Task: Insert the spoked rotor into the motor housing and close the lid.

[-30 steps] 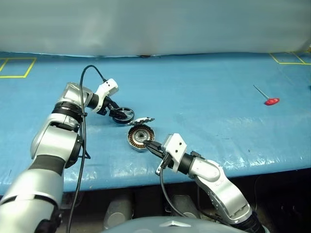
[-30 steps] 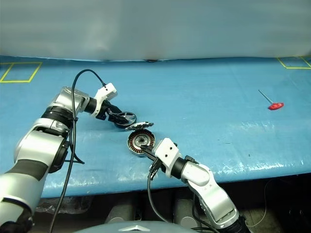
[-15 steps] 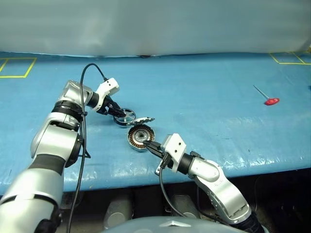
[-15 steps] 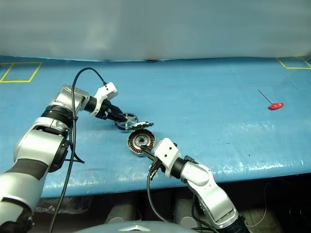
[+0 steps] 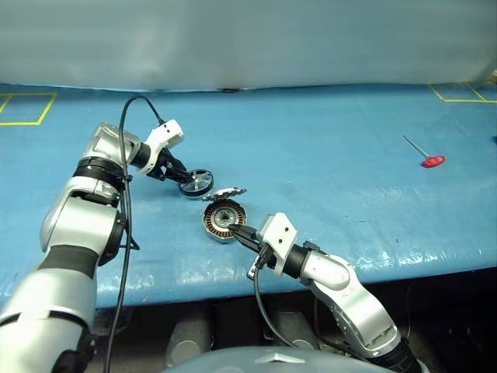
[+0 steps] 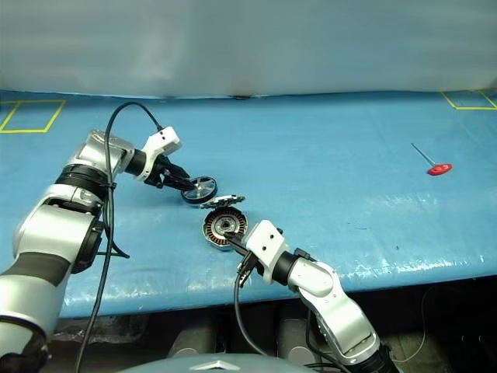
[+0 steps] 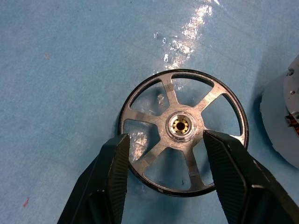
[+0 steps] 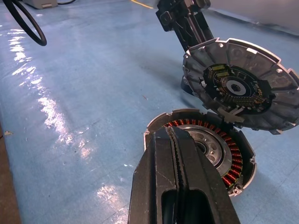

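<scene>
The spoked rotor, black-rimmed with silver spokes, sits tilted up on the blue table just left of the motor housing. My left gripper is half open at it, the right finger over the wheel. The motor housing lies open with its copper windings showing. Its lid stands up from the housing's far edge, dark ribbed inside facing me. My right gripper is shut, its tip over the housing's windings beside the hub.
A red-handled tool lies far to the right. Yellow tape marks lie at the back corners of the table. A black cable loops over my left arm. The table's front edge runs just behind my right wrist.
The left gripper's fingers have drawn partly together at the rotor, and the rotor has tipped up from lying flatter. The hand has shifted slightly left. The right arm has not moved.
</scene>
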`<move>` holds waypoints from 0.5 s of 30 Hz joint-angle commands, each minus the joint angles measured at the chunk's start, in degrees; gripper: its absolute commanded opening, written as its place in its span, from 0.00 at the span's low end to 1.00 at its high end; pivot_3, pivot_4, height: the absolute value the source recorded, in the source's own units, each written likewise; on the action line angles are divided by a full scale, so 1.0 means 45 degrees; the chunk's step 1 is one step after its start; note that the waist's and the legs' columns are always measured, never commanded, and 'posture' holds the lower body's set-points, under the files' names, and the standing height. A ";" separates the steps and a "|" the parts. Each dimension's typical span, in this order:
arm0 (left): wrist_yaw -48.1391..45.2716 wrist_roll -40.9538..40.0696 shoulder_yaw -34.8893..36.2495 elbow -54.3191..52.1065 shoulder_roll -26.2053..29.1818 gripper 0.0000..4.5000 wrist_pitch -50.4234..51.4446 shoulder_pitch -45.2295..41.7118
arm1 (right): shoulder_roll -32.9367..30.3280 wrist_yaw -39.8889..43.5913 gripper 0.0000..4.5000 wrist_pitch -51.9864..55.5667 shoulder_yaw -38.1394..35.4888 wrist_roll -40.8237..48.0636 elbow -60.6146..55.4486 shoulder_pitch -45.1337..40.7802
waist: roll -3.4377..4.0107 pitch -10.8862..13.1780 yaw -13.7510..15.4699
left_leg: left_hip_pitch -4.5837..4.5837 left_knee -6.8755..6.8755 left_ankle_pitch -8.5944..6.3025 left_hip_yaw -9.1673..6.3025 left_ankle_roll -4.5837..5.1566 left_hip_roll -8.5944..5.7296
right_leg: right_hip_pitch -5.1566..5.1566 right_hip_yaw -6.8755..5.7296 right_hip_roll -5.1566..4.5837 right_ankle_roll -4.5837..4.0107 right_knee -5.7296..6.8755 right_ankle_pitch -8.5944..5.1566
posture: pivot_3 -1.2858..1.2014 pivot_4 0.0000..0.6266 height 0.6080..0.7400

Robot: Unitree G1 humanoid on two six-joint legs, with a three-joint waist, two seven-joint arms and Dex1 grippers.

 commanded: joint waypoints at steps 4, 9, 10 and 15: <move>-0.0155 -0.0365 0.0707 -0.0582 0.0376 0.60 0.0040 0.0086 | 0.0007 0.0124 0.00 -0.0030 -0.0039 0.0055 0.0025 -0.0299 | -0.0002 -0.0001 0.0039 | 0.0000 0.0005 0.0000 -0.0002 0.0001 -0.0003 | 0.0004 -0.0001 -0.0005 0.0003 0.0001 0.0002 | 0.52 0.24 1.00; -0.0273 -0.0502 0.0838 -0.0638 0.0304 0.60 0.0213 -0.0051 | -0.0011 0.0132 0.00 -0.0004 -0.0035 0.0060 0.0059 -0.0347 | -0.0004 -0.0002 0.0023 | -0.0005 0.0013 -0.0001 -0.0002 0.0006 -0.0013 | 0.0003 0.0000 -0.0013 0.0010 0.0001 0.0006 | 0.52 0.24 1.00; -0.0263 -0.0534 0.0861 -0.0642 0.0236 0.64 0.0187 -0.0086 | -0.0025 0.0120 0.00 -0.0010 -0.0025 0.0038 0.0060 -0.0328 | -0.0004 -0.0002 0.0023 | -0.0005 0.0013 -0.0002 -0.0002 0.0007 -0.0014 | 0.0003 0.0000 -0.0013 0.0010 0.0001 0.0006 | 0.52 0.24 1.00; 0.0707 -0.0426 0.0937 -0.0502 -0.0058 0.96 -0.0524 -0.0120 | -0.0017 0.0028 0.00 0.0022 0.0005 0.0011 0.0020 -0.0240 | -0.0005 -0.0003 0.0025 | -0.0005 0.0013 -0.0002 -0.0003 0.0009 -0.0021 | 0.0004 0.0002 -0.0019 0.0014 0.0002 0.0009 | 0.52 0.24 1.00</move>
